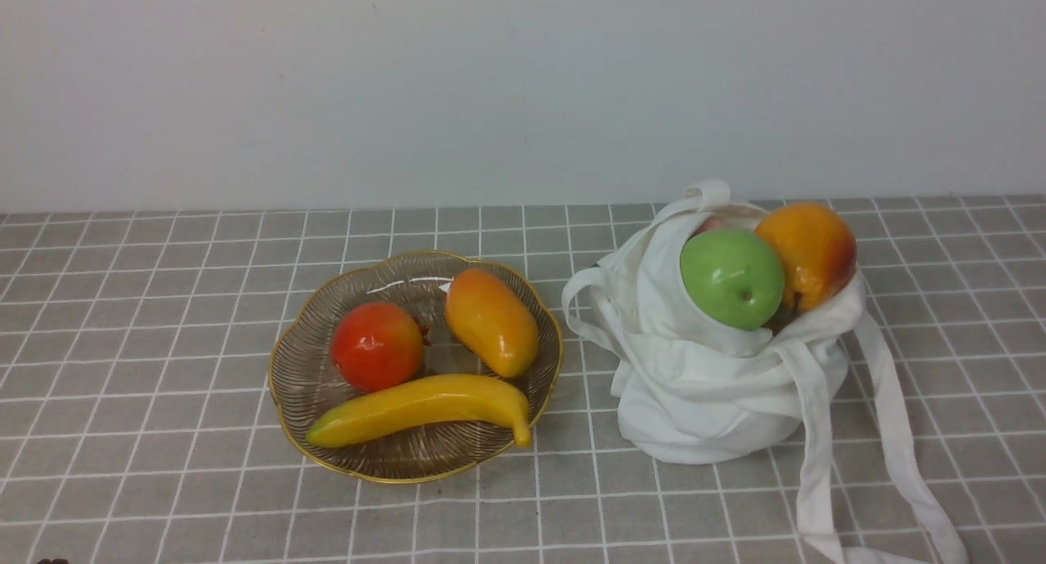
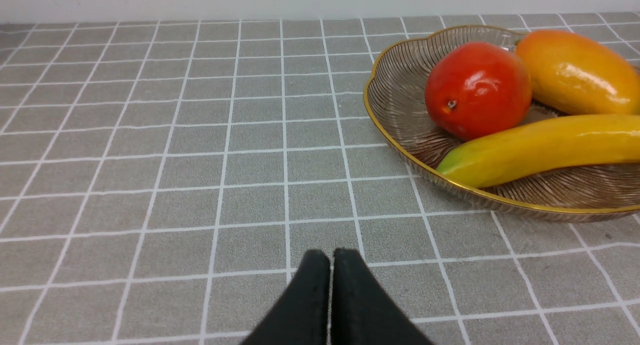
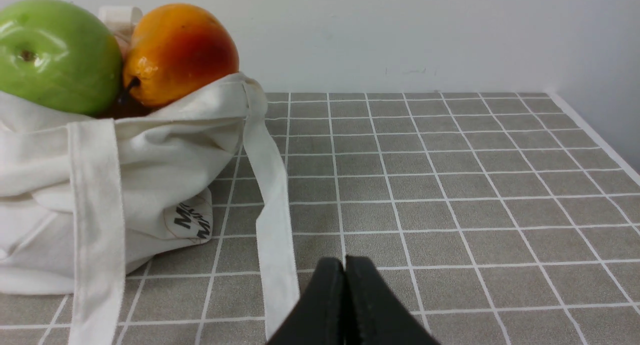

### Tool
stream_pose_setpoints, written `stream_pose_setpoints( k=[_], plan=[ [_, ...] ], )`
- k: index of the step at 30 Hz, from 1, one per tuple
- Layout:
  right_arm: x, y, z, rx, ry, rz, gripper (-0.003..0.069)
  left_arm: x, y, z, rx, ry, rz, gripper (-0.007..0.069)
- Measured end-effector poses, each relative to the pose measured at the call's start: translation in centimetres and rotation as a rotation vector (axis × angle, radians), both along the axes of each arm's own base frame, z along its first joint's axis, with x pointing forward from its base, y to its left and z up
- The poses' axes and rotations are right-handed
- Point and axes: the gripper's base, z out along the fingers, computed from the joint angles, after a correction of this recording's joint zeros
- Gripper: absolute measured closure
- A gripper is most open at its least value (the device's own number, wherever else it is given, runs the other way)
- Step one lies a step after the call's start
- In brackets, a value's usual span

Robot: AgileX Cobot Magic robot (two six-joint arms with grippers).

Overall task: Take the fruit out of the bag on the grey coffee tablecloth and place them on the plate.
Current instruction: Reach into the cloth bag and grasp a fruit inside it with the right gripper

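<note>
- Green apple (image 1: 731, 278) and orange-yellow fruit (image 1: 809, 249) are sitting in the white bag (image 1: 703, 384)
- Banana (image 1: 425, 405) is lying on the plate (image 1: 274, 376)
- Left gripper (image 2: 330, 257) and right gripper (image 3: 345, 265) are hovering with jaws together

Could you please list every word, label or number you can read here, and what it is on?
"M…" above "M…": dark print in a round mark low on the white cloth tote bag, right wrist view; a fold hides the rest, so the words cannot be read.
Nothing else in any view bears text.
</note>
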Motion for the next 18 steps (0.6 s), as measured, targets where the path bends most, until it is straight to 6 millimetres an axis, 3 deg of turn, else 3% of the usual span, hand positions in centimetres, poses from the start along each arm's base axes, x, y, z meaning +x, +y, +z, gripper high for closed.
stream_pose_setpoints(
  k=[5, 12, 18],
  plan=[
    [0.1, 0.2, 0.2, 0.100, -0.030, 0.002, 0.0673, 0.0, 0.0, 0.0, 0.000, 0.000, 0.000, 0.0632],
    [0.2, 0.3, 2.1, 0.627, -0.258, -0.011, 0.0673, 0.0, 0.0, 0.0, 0.000, 0.000, 0.000, 0.0632],
    [0.2, 0.2, 2.5, 0.773, -0.305, -0.023, 0.0673, 0.0, 0.0, 0.0, 0.000, 0.000, 0.000, 0.0632]
  ],
)
